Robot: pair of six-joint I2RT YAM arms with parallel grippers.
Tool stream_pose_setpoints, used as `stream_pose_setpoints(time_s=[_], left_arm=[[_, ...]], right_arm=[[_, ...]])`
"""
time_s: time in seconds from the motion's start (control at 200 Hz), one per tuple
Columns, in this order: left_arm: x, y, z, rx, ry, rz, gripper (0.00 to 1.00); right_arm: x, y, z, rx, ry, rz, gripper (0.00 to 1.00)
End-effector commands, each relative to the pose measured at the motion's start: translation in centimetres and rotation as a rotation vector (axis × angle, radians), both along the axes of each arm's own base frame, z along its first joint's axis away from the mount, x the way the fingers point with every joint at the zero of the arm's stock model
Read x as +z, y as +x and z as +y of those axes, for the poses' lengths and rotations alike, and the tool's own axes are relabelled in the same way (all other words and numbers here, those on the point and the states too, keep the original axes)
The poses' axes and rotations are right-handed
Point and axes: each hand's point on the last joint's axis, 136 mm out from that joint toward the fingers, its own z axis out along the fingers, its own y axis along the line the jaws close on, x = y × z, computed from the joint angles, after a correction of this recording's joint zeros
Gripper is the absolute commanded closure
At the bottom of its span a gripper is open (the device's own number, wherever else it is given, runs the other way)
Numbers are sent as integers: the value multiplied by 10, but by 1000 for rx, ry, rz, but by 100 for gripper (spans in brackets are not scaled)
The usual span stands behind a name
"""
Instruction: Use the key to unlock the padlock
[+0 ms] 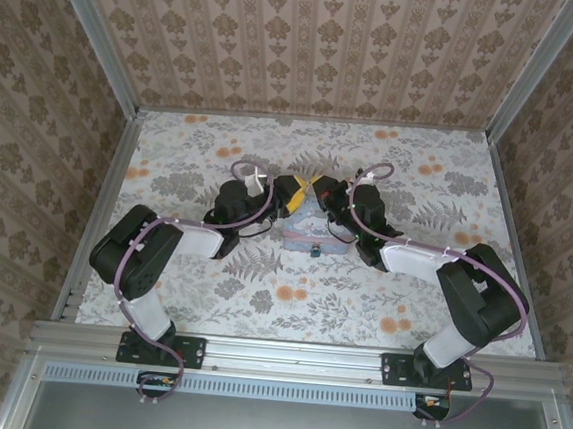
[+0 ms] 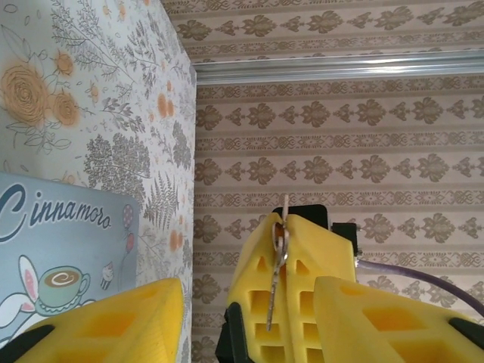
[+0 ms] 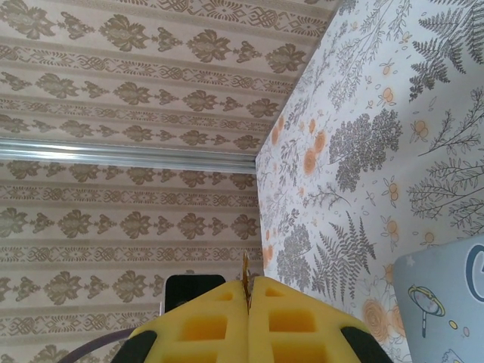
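My right gripper [image 3: 248, 281] is shut on the key [image 2: 274, 287], a small silver key that hangs down along the seam of its yellow fingers. A thin brassy sliver [image 3: 245, 266] pokes out past the tips. My left gripper [image 2: 248, 286] stands open, its yellow fingers either side of the right gripper [image 2: 284, 221], with a gap on the left side. In the top view both grippers, left [image 1: 291, 191] and right [image 1: 322, 188], meet tip to tip above the far edge of a pale blue tin [image 1: 310, 233]. The tiny teal padlock [image 1: 316, 249] sits at the tin's near edge.
The cartoon-printed tin [image 2: 53, 257] lies on the floral tabletop [image 1: 359, 301] just below both grippers; its corner shows beside the right fingers [image 3: 446, 302]. Patterned walls close in the back and sides. A metal rail [image 1: 294, 354] runs along the near edge by the arm bases.
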Motion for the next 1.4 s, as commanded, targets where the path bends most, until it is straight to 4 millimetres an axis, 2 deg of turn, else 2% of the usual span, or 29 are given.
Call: stream_pose_setpoints(time_s=[0.0,0.28,0.535,0.96,1.195,1.395], left_arm=[[15,0,-3,2,-37,-46,53],[14,1,-4,5,-34,-43,61],[16,2,-4,7,-36,-52,73],[14,3,-5,6,-23,-51,88],[16,2,-4,7,-16,-57,89],[17,1,-2,11,1,-63,81]], right_arm=[[12,5,7,-8,44,-26,100],[10,5,11,2,48,-22,100],[6,2,13,9,42,-15,100],[2,1,14,8,38,-8,100],[1,2,12,-5,36,-4,100],[1,4,12,-8,35,-4,100]])
